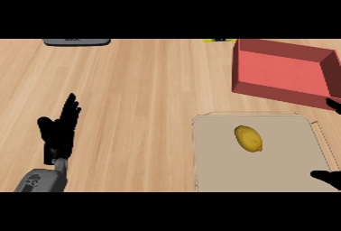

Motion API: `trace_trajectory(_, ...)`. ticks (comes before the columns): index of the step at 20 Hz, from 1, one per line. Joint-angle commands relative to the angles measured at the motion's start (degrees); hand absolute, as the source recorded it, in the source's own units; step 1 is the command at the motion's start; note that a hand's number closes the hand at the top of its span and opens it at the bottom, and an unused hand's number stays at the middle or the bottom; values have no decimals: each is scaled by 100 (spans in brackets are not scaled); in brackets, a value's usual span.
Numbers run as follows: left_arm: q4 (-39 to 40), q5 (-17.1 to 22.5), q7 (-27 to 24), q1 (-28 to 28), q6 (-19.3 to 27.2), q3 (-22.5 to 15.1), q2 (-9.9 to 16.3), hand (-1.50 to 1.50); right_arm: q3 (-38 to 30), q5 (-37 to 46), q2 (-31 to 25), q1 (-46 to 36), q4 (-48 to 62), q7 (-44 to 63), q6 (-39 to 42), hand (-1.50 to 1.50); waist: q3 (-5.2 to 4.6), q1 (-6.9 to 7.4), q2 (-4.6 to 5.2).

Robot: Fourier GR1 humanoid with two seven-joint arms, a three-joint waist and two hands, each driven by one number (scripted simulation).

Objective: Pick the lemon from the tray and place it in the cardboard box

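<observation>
The right hand (329,178), barely in view at the tray's (220,176) right edge, fingers untellable; the left hand (58,131) rests open. The lemon (248,138) lies mid-tray, short of the box (283,90): likely light, firm, slick — best grasped across its middle.

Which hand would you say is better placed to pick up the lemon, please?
Probably the right hand: it shows at the tray's right edge, near the lemon. The left hand rests open, far across the counter.

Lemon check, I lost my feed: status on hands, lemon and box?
Left hand open, resting at left. Right hand at right edge, fingers unclear. Lemon on tray, untouched. Red box beyond tray, nothing between.
</observation>
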Motion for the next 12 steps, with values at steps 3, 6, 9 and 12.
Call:
trace_trajectory(3, -356, -196, 132, 233, 108, -33, -52, 0, 294, 365, -213, 64, -990, 1388, 598, -150, 4, 30, -7)
trace_trajectory(6, 226, -65, -84, -64, -264, 201, -5, 0, 764, 558, -44, -757, -1012, 2317, 901, -150, 1, 83, 16)
trace_trajectory(9, 43, -216, -292, 337, -200, 57, -189, 0, 765, 535, -95, -1024, -1061, 2924, 1361, -150, 2, 93, 9)
trace_trajectory(12, 236, -136, -120, -51, -419, 302, -3, 0, 1027, 797, 98, -1273, -650, 3144, 1611, -150, 4, 93, 19)
